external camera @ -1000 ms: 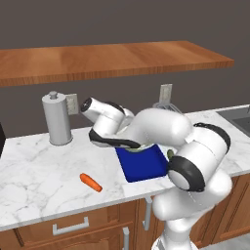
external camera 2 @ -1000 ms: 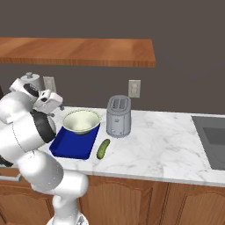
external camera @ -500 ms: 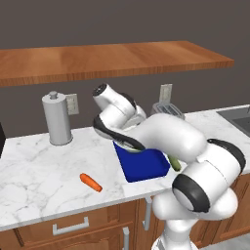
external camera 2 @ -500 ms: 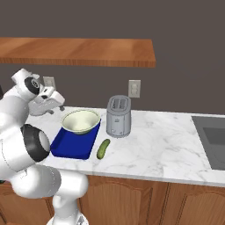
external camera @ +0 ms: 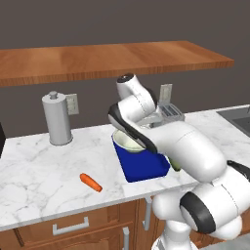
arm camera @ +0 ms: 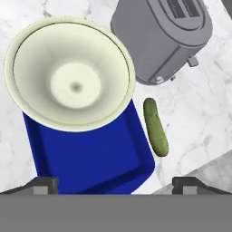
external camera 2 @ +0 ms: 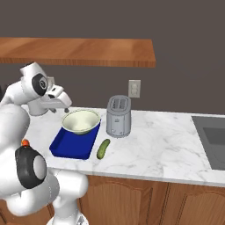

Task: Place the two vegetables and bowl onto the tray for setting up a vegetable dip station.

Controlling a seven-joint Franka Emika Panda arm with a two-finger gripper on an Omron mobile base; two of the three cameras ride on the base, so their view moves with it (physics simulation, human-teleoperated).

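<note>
The cream bowl (arm camera: pixel 70 72) sits on the far end of the blue tray (arm camera: pixel 90 158), its rim overhanging the tray's edge; the bowl (external camera 2: pixel 80 121) and tray (external camera 2: pixel 70 145) also show from the right. A dark green cucumber (arm camera: pixel 155 127) lies on the marble just beside the tray's right side, off it. The orange carrot (external camera: pixel 91 182) lies on the counter well left of the tray (external camera: pixel 144 166). My gripper (arm camera: pixel 116 183) hangs above the tray and bowl, open, its fingertips wide apart with nothing between them. From the right, the gripper (external camera 2: pixel 60 110) is up and left of the bowl.
A grey toaster (arm camera: pixel 163 36) stands right behind the cucumber, close to the bowl. A paper towel holder (external camera: pixel 57 118) stands at the back left by the wall. A wooden shelf (external camera: pixel 112 58) runs above the counter. A sink (external camera 2: pixel 211 140) lies far right.
The arm has swung round, its elbow now to the right, and the hand has shifted slightly toward the bowl. The gripper stays open. Bowl, tray, carrot and cucumber have not moved.
</note>
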